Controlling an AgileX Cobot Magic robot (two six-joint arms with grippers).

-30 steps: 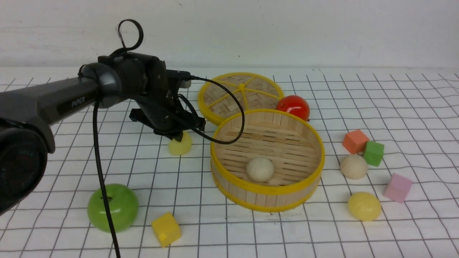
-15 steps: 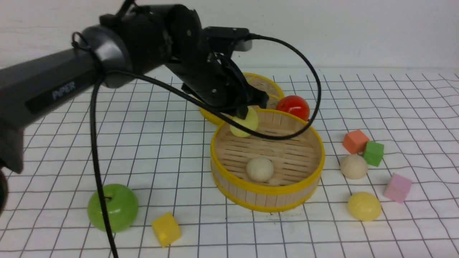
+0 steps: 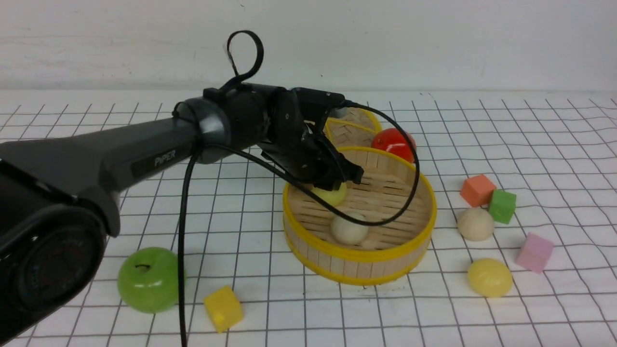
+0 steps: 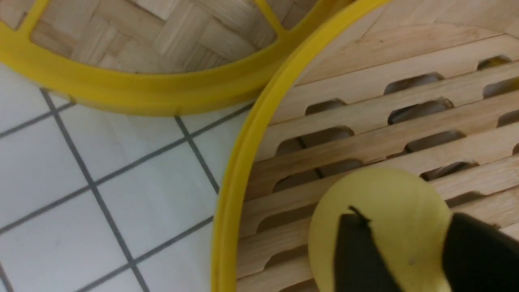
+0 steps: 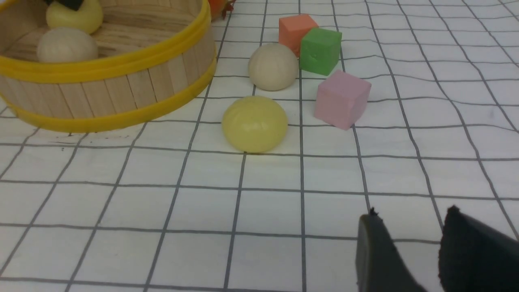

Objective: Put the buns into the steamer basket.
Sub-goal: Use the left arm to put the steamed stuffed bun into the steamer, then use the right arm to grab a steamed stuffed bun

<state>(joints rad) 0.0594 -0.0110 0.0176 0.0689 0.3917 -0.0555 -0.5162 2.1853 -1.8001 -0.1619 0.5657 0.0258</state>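
- Yellow bun [image 4: 389, 194] now rests on the slatted floor of the steamer basket [image 3: 357, 254]; half a second ago it hung pinched above it.
- Left gripper [image 4: 405, 215] has just let go: its fingers stand apart around that bun, well parted, gripping nothing that I can see.
- Right gripper [image 5: 413, 211] waits over the table, fingers spread, holding nothing.
- Beside the fresh arrival sits a beige bun [image 3: 348, 231], so I'd call the job half done.
- Two remain on the table, to the basket's right: an off-white bun [image 3: 476, 224] by the green cube [image 3: 502, 206], and a pale yellow bun [image 3: 490, 277]. They look handier for the right arm.
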